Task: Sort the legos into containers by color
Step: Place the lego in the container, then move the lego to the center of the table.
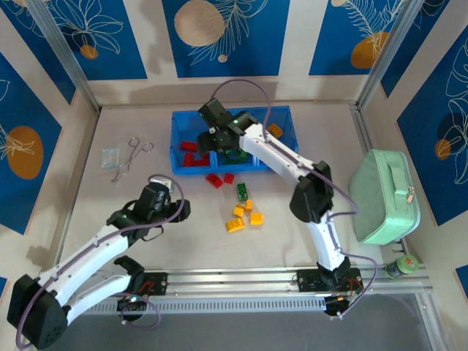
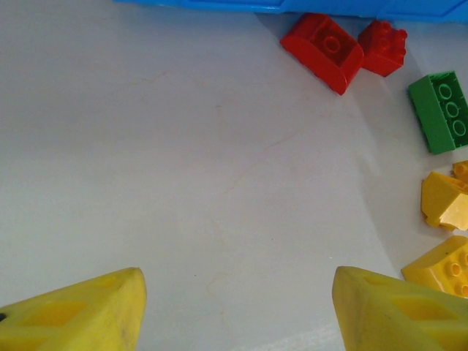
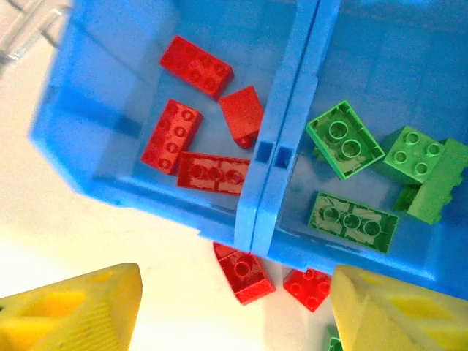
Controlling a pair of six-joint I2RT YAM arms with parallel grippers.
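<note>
My right gripper [image 3: 234,311] hangs open over the tray [image 3: 77,146], red bricks [image 3: 172,135] and green bricks [image 3: 344,139] in adjoining compartments; my left gripper [image 2: 234,311] gapes empty over the table [image 2: 183,146].

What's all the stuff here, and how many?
tray: one, blue, far middle
sorted red bricks: four, red, left compartment
sorted green bricks: about four, green, middle compartment
orange brick: one seen, orange, right compartment
loose red bricks: two, red, beside tray
loose green brick: one, green, near them
loose yellow bricks: four, orange-yellow, nearer arms
case: one, mint green, right side
forceps: one, silver, left side
packet: one, clear, beside forceps
left tool: one, yellow, open over bare table
right tool: one, yellow, open over tray
</note>
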